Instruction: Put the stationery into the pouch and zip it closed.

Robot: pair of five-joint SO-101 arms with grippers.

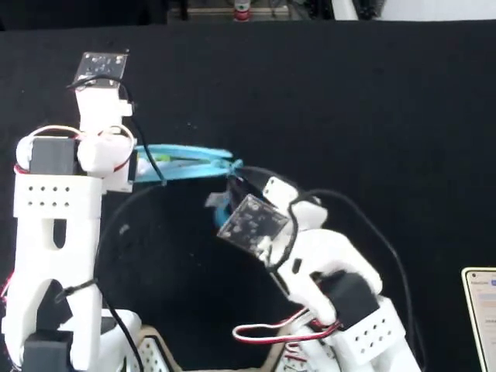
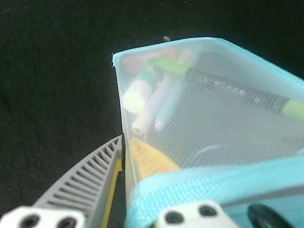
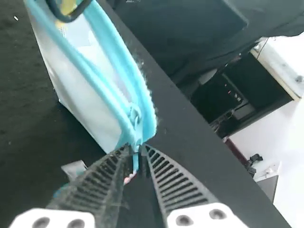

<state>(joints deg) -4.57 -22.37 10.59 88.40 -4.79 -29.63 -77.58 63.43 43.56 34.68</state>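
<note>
The pouch [image 1: 186, 163] is translucent with teal trim and is held off the black table between the two arms. Through its wall [image 2: 213, 109] I see several pens and markers [image 2: 152, 99] inside. My left gripper [image 2: 124, 142] is shut on one end of the pouch, with a grey finger [image 2: 90, 180] outside and an orange pad [image 2: 147, 161] behind the wall. It shows at the pouch's left end in the high view [image 1: 143, 167]. My right gripper [image 3: 137, 153] is shut on the teal zipper pull [image 3: 135, 118] at the other end [image 1: 232, 184].
A phone or tablet [image 1: 482, 310] lies at the table's right edge. A small grey and blue scrap [image 1: 219, 209] sits below the pouch's right end, beside my right wrist. The black table [image 1: 372, 116] stretches back and to the right.
</note>
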